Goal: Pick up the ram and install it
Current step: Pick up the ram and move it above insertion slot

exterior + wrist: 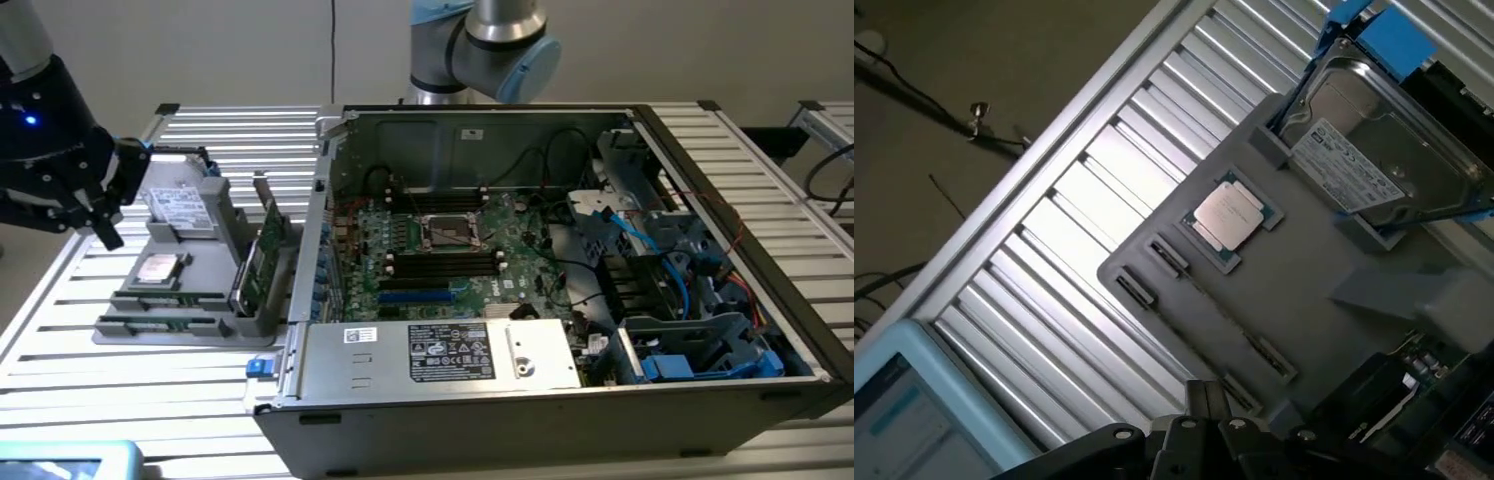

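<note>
Coming down straight over the ram (167, 296) looks best, so the closed, empty fingers (107, 232) can open and hug its thin sides; it sits below them.

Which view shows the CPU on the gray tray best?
Wrist view: the CPU shows its silver lid and green border, seated in the gray tray. In the exterior view the CPU is just a pale patch on that tray.

Bright, even overhead light fills the exterior view; the slatted tabletop (147, 390) gleams pale, while the computer case (534, 430) holds soft shadow inside. In the wrist view, hard glare whitens the slats beside the grey tray (1324, 260); the floor (974, 50) beyond lies dim.
</note>
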You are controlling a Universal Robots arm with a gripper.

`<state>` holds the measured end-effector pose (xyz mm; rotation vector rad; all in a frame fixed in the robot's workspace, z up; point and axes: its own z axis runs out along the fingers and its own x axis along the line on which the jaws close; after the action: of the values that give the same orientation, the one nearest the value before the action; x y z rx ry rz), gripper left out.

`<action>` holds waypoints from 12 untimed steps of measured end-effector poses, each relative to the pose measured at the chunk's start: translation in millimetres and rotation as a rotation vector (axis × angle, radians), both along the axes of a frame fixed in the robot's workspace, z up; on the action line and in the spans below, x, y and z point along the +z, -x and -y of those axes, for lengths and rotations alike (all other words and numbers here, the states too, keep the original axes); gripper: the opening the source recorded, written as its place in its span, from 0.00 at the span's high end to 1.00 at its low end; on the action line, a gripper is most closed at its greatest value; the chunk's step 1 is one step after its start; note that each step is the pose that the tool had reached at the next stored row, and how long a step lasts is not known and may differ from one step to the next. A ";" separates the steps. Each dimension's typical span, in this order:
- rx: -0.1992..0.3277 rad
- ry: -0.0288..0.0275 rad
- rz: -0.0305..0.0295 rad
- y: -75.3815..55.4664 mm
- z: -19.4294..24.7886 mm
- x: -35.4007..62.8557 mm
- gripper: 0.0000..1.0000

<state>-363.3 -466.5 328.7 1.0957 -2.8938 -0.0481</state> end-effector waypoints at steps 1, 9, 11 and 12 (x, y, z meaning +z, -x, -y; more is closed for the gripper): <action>0.019 0.0000 0.0003 0.0 0.0 -0.1 0.89; 0.158 0.0008 0.0169 0.0 -0.1 -0.2 0.89; 0.185 0.0020 0.0320 0.0 0.0 -0.5 0.89; 0.196 0.0026 0.0376 0.0 -0.1 -0.6 0.89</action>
<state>-363.3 -466.4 328.2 1.3885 -2.8007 -0.0165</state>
